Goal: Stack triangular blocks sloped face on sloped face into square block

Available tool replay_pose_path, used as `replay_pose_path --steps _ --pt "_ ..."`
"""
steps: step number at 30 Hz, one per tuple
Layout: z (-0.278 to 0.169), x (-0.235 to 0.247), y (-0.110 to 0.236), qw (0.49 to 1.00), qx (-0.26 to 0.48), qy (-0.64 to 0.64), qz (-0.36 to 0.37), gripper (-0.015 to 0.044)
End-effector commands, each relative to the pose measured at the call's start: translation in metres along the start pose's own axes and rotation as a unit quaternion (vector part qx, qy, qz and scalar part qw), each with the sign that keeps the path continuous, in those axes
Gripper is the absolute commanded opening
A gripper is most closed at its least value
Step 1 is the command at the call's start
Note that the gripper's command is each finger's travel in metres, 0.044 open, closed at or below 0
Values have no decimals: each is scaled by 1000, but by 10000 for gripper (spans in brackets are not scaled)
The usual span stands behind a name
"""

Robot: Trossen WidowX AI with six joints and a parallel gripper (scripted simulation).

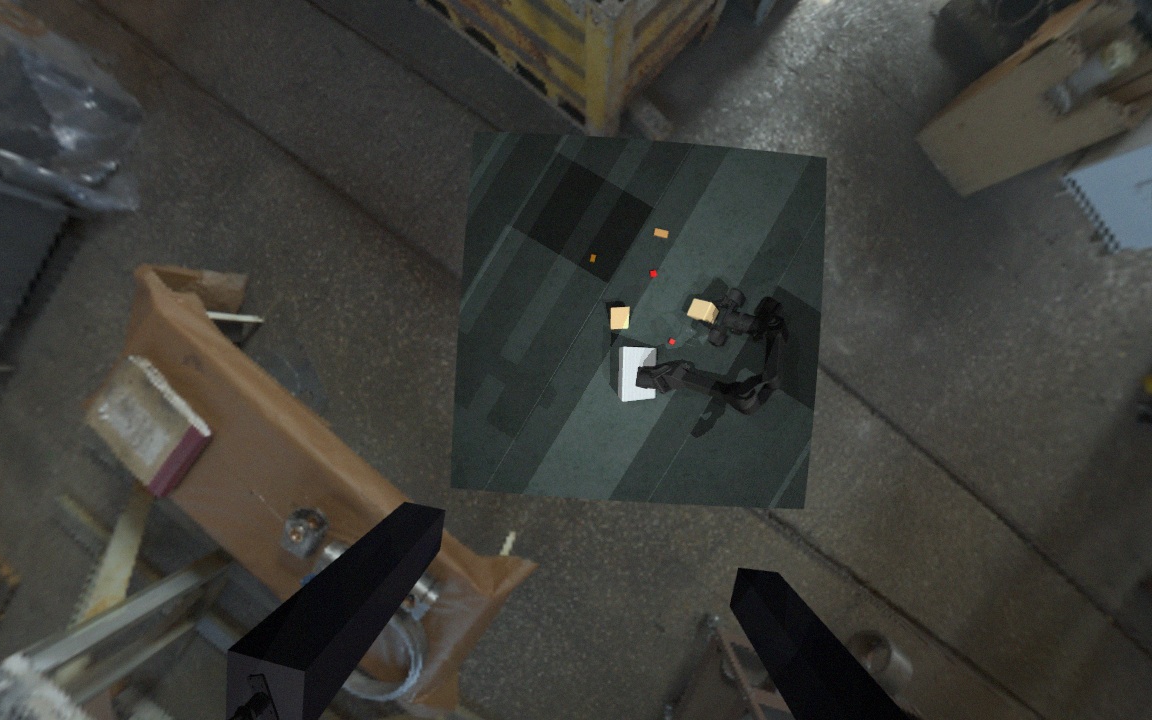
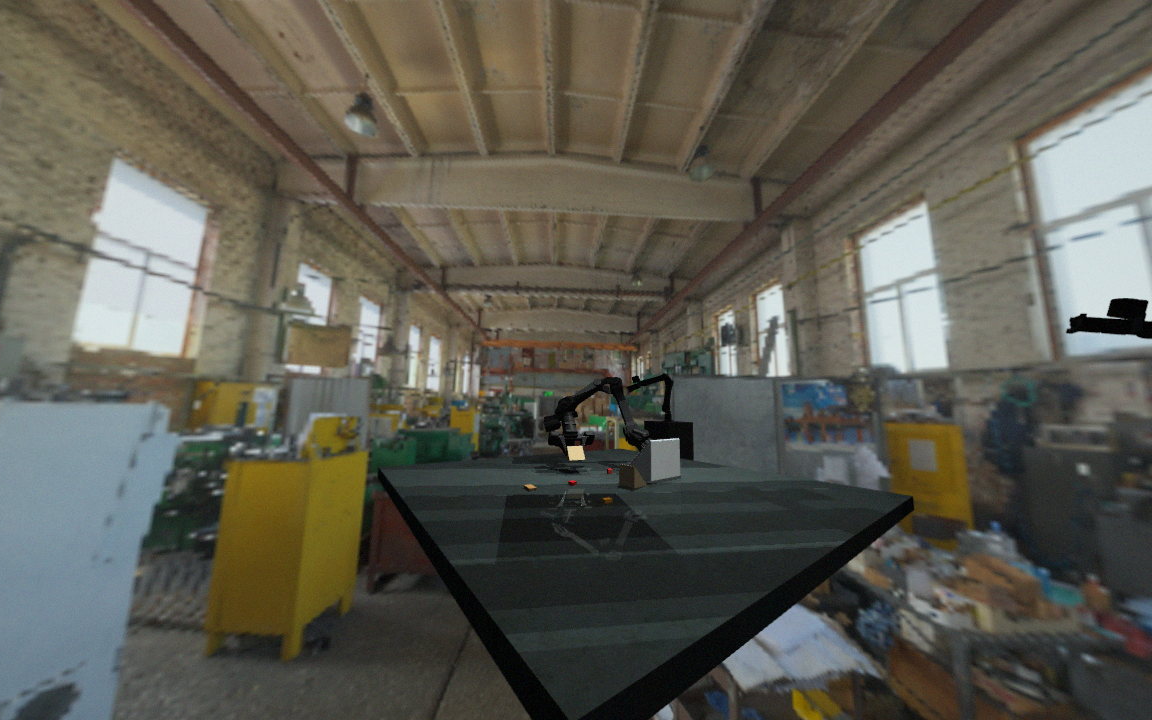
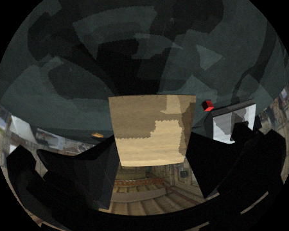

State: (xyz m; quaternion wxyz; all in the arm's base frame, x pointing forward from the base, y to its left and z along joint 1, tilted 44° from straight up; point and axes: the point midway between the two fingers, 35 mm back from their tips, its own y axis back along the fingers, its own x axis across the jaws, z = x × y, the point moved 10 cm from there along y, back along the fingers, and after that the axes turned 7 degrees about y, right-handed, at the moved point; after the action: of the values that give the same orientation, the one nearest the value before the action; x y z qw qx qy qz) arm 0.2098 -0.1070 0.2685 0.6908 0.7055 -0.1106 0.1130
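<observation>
My gripper is shut on a tan triangular block. It holds the block by its two ends, at or just above the dark table. I cannot tell whether the block touches the surface. The second tan triangular block rests on the table to the left in the overhead view. It lies apart from the held one and close to the white box.
A white box stands at the arm's base. Small orange pieces and small red pieces lie scattered near the blocks. The table's right edge is close behind the arm.
</observation>
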Motion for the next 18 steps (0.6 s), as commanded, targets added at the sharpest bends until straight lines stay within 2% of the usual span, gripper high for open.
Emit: replay_pose_path --steps 1,7,18 --pt "-15 0 18 1000 -3 0 7 0" --pt "-32 -2 36 1000 -2 0 7 0" --pt "-32 -1 32 1000 -3 11 0 0"
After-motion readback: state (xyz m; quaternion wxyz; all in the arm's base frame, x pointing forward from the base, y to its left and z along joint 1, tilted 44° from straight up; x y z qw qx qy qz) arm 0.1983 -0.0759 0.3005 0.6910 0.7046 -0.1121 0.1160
